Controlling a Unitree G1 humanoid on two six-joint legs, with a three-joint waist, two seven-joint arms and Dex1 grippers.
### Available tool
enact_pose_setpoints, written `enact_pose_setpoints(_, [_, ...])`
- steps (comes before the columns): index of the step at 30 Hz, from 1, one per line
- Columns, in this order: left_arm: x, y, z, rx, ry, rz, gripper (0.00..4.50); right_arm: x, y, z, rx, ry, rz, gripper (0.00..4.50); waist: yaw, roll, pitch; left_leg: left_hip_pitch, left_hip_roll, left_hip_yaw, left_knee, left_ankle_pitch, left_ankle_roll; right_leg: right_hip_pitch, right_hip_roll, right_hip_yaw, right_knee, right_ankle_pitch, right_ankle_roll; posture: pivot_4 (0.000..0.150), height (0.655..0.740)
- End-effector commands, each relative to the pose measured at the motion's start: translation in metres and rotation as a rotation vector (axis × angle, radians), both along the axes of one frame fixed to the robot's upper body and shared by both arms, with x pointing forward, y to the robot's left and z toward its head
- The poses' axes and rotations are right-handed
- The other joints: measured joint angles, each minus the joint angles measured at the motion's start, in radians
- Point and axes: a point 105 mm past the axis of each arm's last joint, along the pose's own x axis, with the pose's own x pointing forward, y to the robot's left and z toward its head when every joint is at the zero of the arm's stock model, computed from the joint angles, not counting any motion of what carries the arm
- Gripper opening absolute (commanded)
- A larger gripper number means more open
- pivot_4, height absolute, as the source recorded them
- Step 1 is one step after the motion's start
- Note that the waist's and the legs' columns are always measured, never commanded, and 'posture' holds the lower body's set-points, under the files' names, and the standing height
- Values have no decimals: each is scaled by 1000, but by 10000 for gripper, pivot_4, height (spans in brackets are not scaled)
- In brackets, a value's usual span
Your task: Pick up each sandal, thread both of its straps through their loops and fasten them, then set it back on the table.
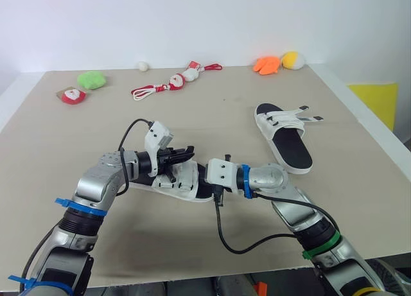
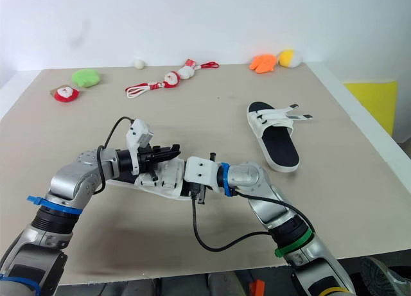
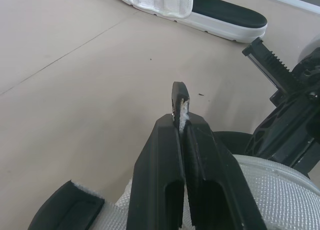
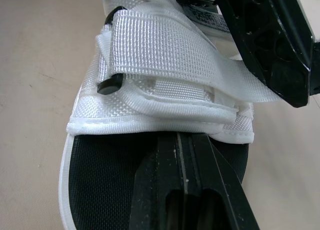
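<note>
A white sandal with a black insole (image 1: pixel 183 183) lies on the table in front of me, between both grippers. My left gripper (image 1: pixel 176 156) is over its upper, shut on a white strap's black-tipped end (image 3: pixel 178 96), which sticks up past the fingertips. My right gripper (image 4: pixel 182 136) comes in from the toe side above the insole with its fingers together, tips against the hem of the white upper (image 4: pixel 165 55). One strap lies folded across that upper. The second sandal (image 1: pixel 282 132) rests to the right with its straps splayed loose.
Small toys line the far edge: a green one (image 1: pixel 92 79), a red and white one (image 1: pixel 72 95), a Santa figure on a red cord (image 1: pixel 176 81), an orange one (image 1: pixel 266 64) and a yellow one (image 1: pixel 293 60). A black cable (image 1: pixel 221 235) loops under my right arm.
</note>
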Motion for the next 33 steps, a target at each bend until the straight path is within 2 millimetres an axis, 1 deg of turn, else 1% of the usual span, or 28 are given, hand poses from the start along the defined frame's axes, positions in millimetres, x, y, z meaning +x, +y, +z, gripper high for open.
enact_pose_setpoints(1, [1, 10, -11, 62, 14, 27, 9827, -6, 0, -15, -29, 52, 7, 0, 0, 0, 0, 0, 0, 0, 0, 0, 0, 0, 0, 0, 0, 0, 0, 1500, 7400])
enact_pose_setpoints(4, [1, 10, -10, 65, 6, 26, 25115, -6, 0, -15, -29, 53, 8, 0, -1, 0, 0, 0, 0, 0, -1, 0, 0, 0, 0, 0, 0, 0, 0, 1500, 7400])
enact_pose_setpoints(5, [1, 10, -10, 62, 10, 27, 28570, -6, 0, -15, -28, 53, 7, 0, -1, 0, 0, 0, 0, 0, -1, 0, 0, 0, 0, 0, 0, 0, 0, 1500, 7400])
enact_pose_setpoints(8, [-1, 9, -10, 65, 11, 12, 43381, -6, 0, -15, -28, 53, 6, 0, -1, 0, 0, 0, 0, 0, -1, 0, 0, 0, 0, 0, 0, 0, 0, 1500, 7400])
enact_pose_setpoints(9, [0, 9, -10, 68, 3, 11, 44424, -6, 0, -15, -29, 53, 6, 0, -1, 0, 0, 0, 0, 0, -1, 0, 0, 0, 0, 0, 0, 0, 0, 1500, 7400])
enact_pose_setpoints(13, [6, 11, -10, 92, -40, 38, 44424, -6, 0, -15, -28, 53, 4, 0, -1, 0, 0, 0, 0, 0, -1, 0, 0, 0, 0, 0, 0, -1, -1, 1500, 7400])
enact_pose_setpoints(14, [7, 12, -10, 99, -47, 41, 39969, -6, 0, -15, -28, 53, 3, 0, -1, 0, 0, 0, 0, 0, -1, 0, 0, 0, 0, 0, 0, -1, -1, 1500, 7400])
enact_pose_setpoints(15, [7, 12, -11, 105, -53, 42, 38698, -6, 0, -15, -28, 53, 3, 0, -1, 0, 0, 0, 0, 0, -1, 0, 0, 0, 0, 0, 0, -1, -1, 1500, 7400])
enact_pose_setpoints(16, [8, 13, -11, 110, -58, 43, 35612, -6, 0, -15, -28, 53, 3, 0, -1, 0, 0, 0, 0, 0, -1, 0, 0, 0, 0, 0, 0, -1, -1, 1500, 7400])
enact_pose_setpoints(18, [10, 14, -12, 135, -75, 46, 26401, -6, -1, -14, -28, 52, 2, 0, -1, 0, 0, 0, 0, 0, -1, 0, 0, 0, 0, 0, 0, -1, -1, 1500, 7400])
enact_pose_setpoints(19, [12, 15, -13, 151, -84, 48, 22500, -5, -1, -14, -28, 52, 1, 0, -1, 0, 0, 0, 0, 0, -1, 0, 0, 0, 0, 0, 0, -1, -1, 1500, 7400])
enact_pose_setpoints(23, [15, 19, -18, 212, -123, 47, 3213, -5, 0, -14, -26, 52, 0, 0, -1, 0, 0, 0, 0, 0, -2, 0, 0, 0, 0, 0, -1, -1, -1, 1500, 7400])
enact_pose_setpoints(24, [15, 19, -19, 222, -129, 42, 405, -5, 0, -14, -26, 52, 0, 0, -1, 0, 0, 0, 0, 0, -2, 0, 0, 0, 0, 0, -1, -1, -1, 1500, 7400])
enact_pose_setpoints(28, [11, 16, -26, 263, -151, -5, 405, -6, -1, -14, -24, 52, -2, 0, -1, 0, 0, 0, 0, 0, -3, 0, 0, -1, 0, 0, -1, -1, -1, 1500, 7400])
enact_pose_setpoints(31, [8, 13, -23, 235, -150, -23, 405, -5, -1, -14, -23, 53, -5, 0, -1, 0, 0, 0, 0, 0, -4, 0, 0, -1, 0, 0, -1, -2, -1, 1500, 7400])
enact_pose_setpoints(33, [13, 15, -17, 217, -159, -3, 405, -6, -1, -14, -21, 54, -7, 0, -1, 0, 0, 0, 0, 0, -5, 0, 0, -1, 0, 0, -1, -2, -1, 1500, 7400])
